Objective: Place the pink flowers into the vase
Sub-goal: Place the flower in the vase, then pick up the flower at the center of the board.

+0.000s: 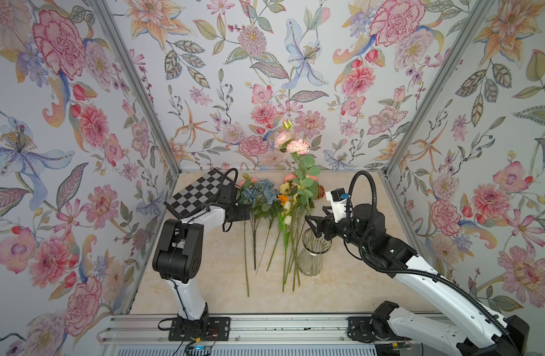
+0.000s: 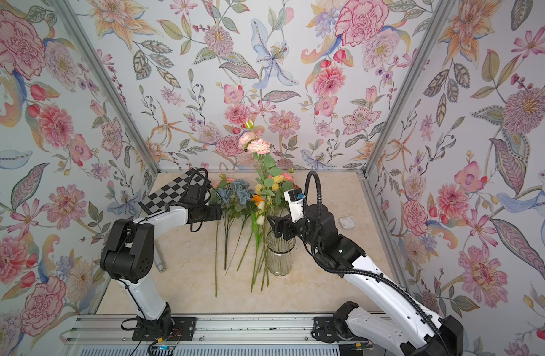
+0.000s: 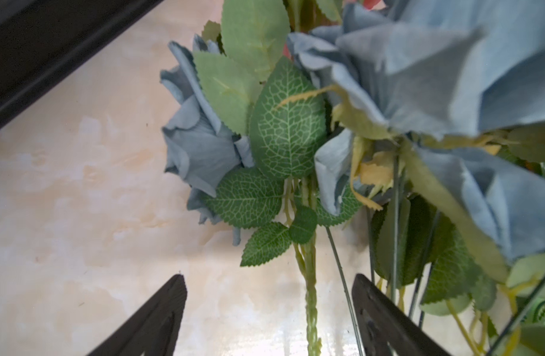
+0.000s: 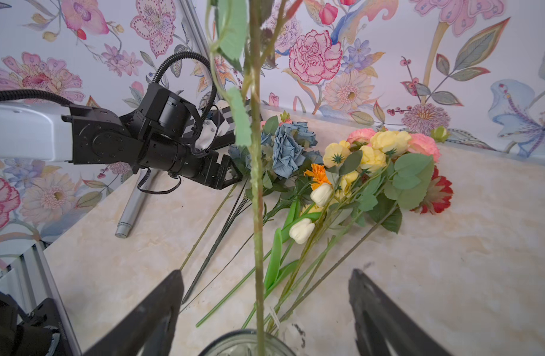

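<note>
Pink flowers [image 1: 297, 146] stand in the vase [image 1: 311, 257], the right pincer [image 4: 265, 272] gaping loose around their stem, arm reaching forward

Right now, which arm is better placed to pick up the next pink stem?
Left, probably. The left claw is open and low at the flower pile's edge. The right claw is open over the vase, close by the standing pink spray, and would have to clear it first.
</note>
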Robot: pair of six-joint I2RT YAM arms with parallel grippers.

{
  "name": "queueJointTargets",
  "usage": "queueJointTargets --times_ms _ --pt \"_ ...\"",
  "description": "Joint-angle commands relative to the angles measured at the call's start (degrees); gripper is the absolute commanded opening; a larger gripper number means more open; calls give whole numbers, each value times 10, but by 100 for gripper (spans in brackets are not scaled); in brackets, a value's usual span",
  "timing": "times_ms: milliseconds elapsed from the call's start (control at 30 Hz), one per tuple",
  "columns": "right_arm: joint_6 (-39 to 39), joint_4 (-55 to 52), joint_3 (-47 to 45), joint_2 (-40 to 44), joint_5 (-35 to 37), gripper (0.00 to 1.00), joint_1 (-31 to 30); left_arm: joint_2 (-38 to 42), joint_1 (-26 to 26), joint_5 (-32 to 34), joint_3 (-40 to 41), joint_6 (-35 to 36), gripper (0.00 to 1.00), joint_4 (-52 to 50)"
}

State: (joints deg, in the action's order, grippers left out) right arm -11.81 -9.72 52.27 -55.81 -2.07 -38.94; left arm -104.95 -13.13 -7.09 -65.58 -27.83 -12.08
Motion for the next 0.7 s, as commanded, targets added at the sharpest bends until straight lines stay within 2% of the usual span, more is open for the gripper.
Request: queueJointTargets --times_ms 0,233,500,667 --pt "1 -26 23 34 48 96 -5 -5 -5 -4 9 3 80 -16" --pt "32 -56 52 71 104 99 -4 -30 -6 -8 -2 11 59 -18" --pt "53 -66 74 86 136 99 -4 -46 -8 -18 -11 12 49 -12" --pt "68 -70 91 85 147 100 -4 -54 -8 -32 -17 6 30 -8"
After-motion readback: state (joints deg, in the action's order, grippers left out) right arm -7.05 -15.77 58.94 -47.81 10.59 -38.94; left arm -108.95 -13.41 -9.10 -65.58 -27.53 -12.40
